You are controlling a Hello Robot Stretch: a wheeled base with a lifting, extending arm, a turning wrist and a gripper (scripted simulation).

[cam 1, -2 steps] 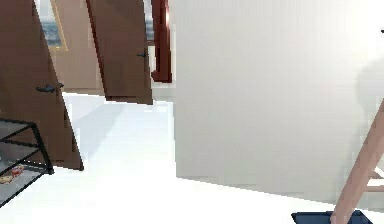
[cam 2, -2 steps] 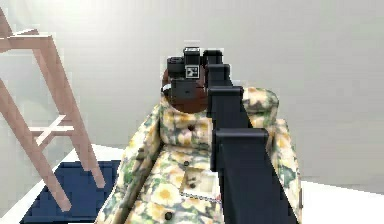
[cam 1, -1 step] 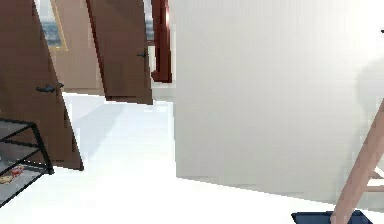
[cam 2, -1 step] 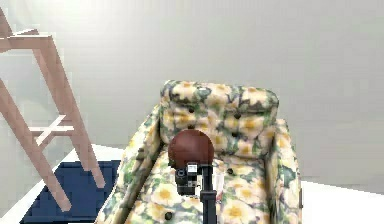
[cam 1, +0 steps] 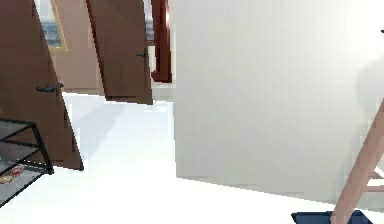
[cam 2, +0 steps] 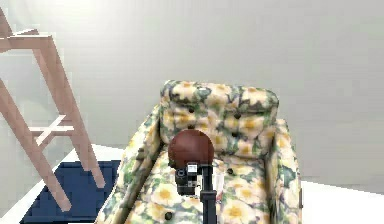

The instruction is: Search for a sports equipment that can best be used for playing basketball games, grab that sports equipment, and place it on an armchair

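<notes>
Brown ball [cam 2: 190, 148] just beyond the end effector [cam 2: 186, 179] (held or not, cannot tell) — set it low, mid-seat on the armchair [cam 2: 246, 112].

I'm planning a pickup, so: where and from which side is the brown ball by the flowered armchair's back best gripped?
Probably across the ball's widest middle, coming from above or from the open front. It is round and has no handle, and the armchair's back and arms close off the other sides.
</notes>
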